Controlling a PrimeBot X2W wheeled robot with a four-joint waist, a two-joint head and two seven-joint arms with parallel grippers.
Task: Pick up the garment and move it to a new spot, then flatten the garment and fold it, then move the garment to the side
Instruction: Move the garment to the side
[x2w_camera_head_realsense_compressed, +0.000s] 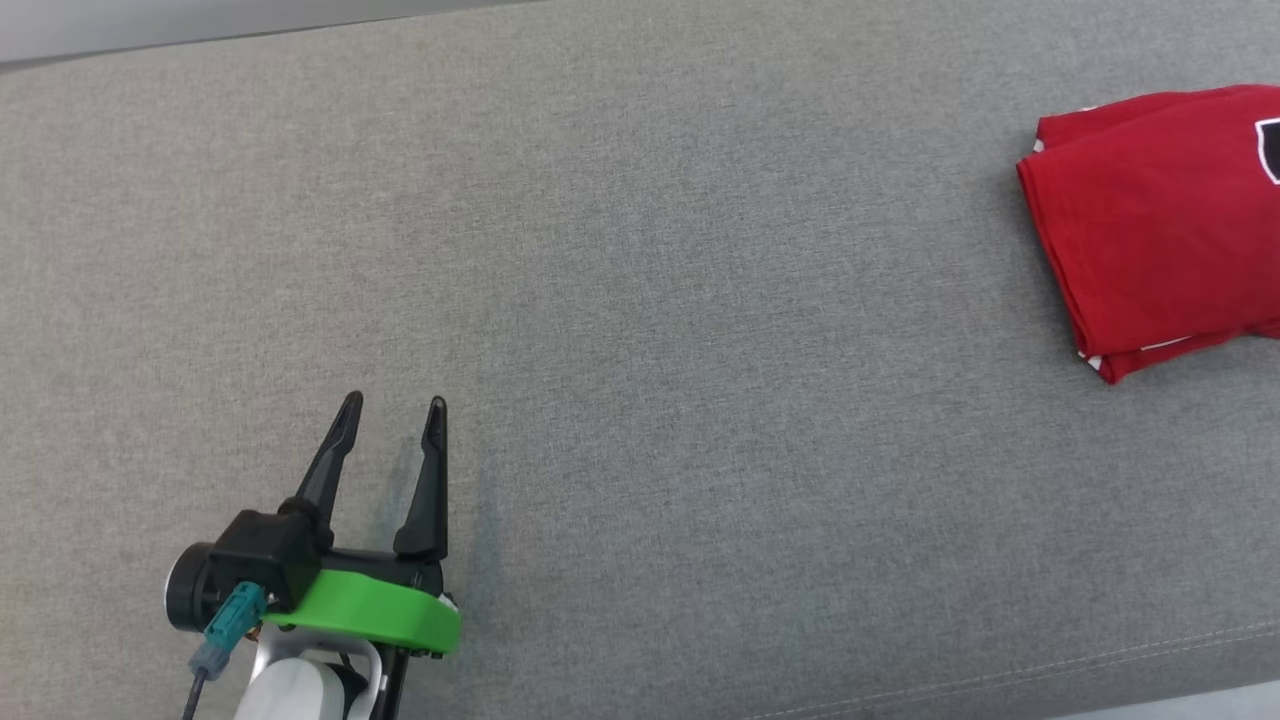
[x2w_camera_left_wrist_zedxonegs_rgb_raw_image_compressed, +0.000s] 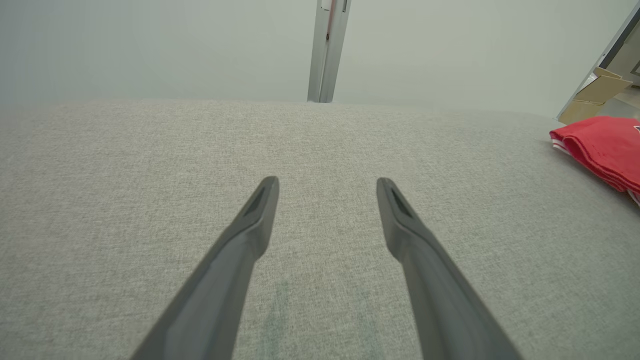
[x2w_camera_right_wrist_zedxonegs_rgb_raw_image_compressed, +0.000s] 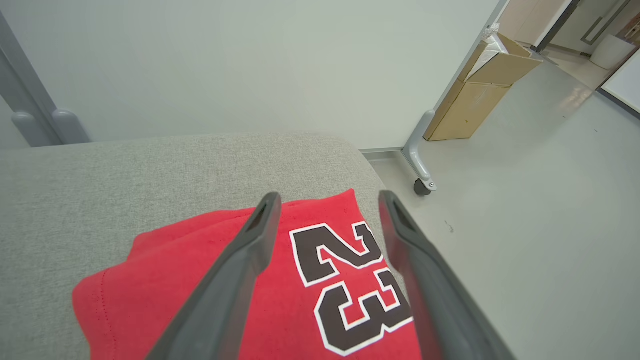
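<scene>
A grey fabric-covered bench (x2w_camera_head_realsense_compressed: 700, 300) stretches across the head view, and the folded red garment (x2w_camera_head_realsense_compressed: 1150, 230) lies on it at the upper right of the frame. The left gripper (x2w_camera_head_realsense_compressed: 395, 405) hovers at the lower left, well apart from the garment, fingers spread wide and holding nothing. In the right wrist view the right gripper (x2w_camera_right_wrist_zedxonegs_rgb_raw_image_compressed: 327, 197) hangs over the garment's black "23", fingers wide apart, gripping nothing.

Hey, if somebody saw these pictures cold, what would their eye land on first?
The folded red garment jumps out, lying at the right end of the grey upholstered surface, with a black 23 outlined in white on top. Next comes the left gripper at the lower left of the head view, with its bright green collar, spread open over bare fabric. The right gripper hangs open over the garment.
</scene>
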